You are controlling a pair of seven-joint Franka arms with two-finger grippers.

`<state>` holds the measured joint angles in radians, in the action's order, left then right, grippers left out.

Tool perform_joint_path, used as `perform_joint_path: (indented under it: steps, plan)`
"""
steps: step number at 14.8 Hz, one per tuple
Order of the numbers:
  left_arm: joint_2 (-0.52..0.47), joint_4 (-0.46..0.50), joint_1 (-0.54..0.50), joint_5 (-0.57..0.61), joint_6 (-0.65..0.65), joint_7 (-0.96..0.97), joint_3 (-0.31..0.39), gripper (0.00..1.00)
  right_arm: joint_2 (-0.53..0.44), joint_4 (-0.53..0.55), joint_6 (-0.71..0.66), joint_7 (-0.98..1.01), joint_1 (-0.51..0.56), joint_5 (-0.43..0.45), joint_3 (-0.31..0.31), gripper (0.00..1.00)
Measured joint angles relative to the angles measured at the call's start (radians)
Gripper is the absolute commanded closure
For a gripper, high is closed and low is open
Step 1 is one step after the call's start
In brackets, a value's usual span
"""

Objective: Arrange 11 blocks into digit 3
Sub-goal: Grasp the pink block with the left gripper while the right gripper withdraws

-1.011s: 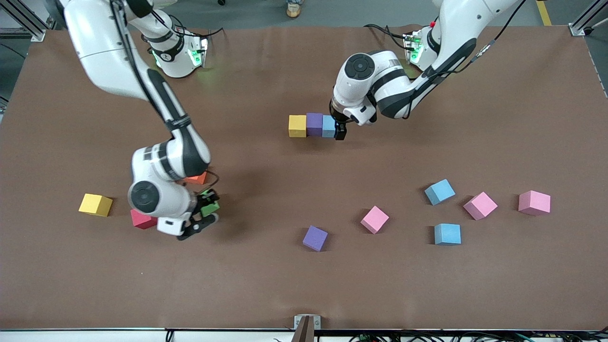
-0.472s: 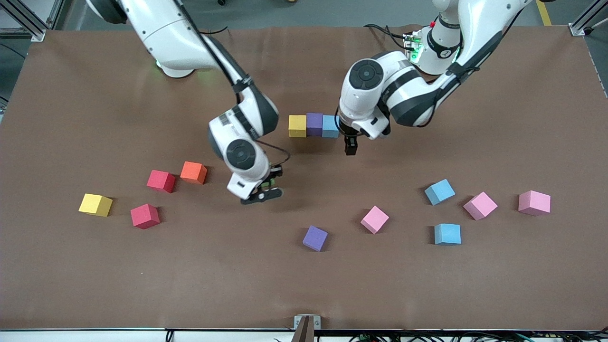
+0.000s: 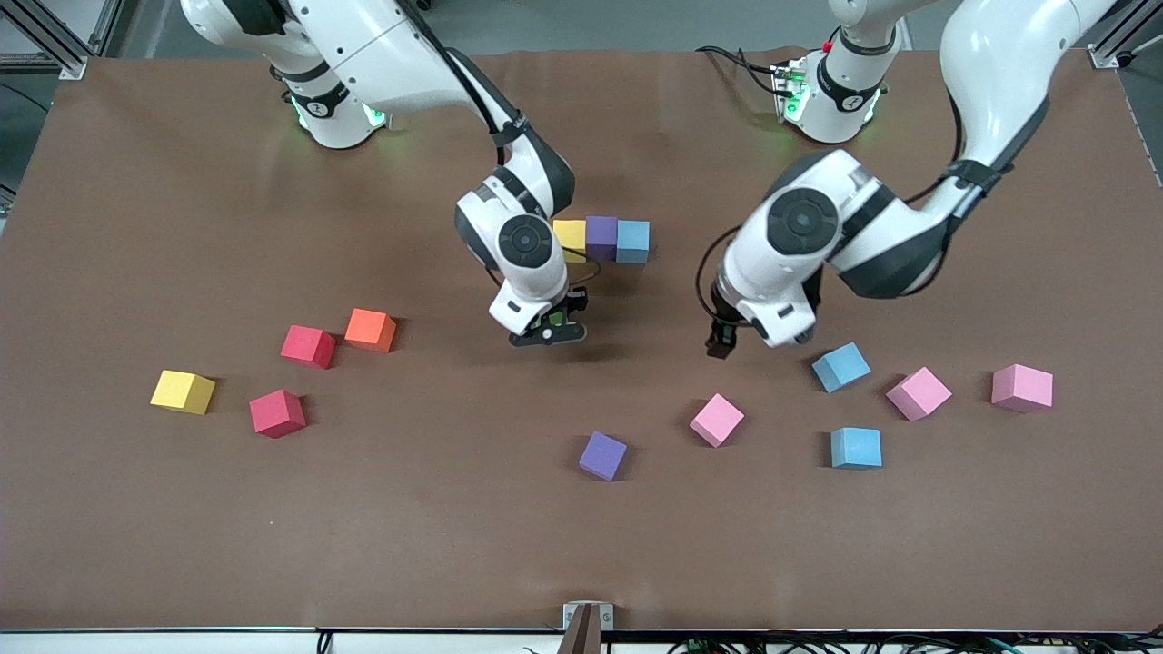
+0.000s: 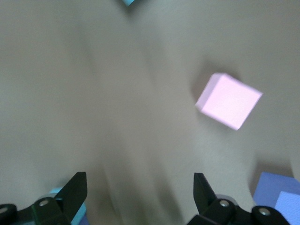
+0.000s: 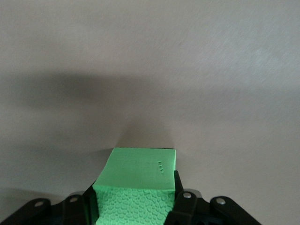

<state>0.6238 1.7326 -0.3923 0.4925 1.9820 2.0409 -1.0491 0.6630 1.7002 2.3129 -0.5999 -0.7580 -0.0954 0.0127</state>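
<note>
We look down from a high camera across the worktop (image 3: 182,545), facing both arm bases along the top edge; it takes in the whole brown surface. The left wrist camera sits well above the surface, looking down past the left pincer (image 4: 140,194) at a pink block (image 4: 228,101), which the high view also shows (image 3: 716,420). The right wrist camera looks down past a green block (image 5: 136,180), seen in both views (image 3: 550,319).
</note>
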Motion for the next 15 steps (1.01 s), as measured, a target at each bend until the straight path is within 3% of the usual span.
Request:
perform_joint_path:
  steps: [8,12,15]
  plan:
    - [0.071,-0.125,0.024,0.024,-0.001,-0.587,0.158,0.0,-0.05,0.117,0.148,-0.022,-0.023,-0.001,0.038,0.79]
    - [0.103,-0.168,0.03,0.024,-0.001,-0.756,0.183,0.0,-0.056,0.13,0.152,-0.022,-0.023,-0.001,0.044,0.78]
    - [0.137,-0.246,0.107,0.024,-0.001,-0.781,0.241,0.0,-0.059,0.132,0.136,-0.022,-0.023,-0.001,0.048,0.78]
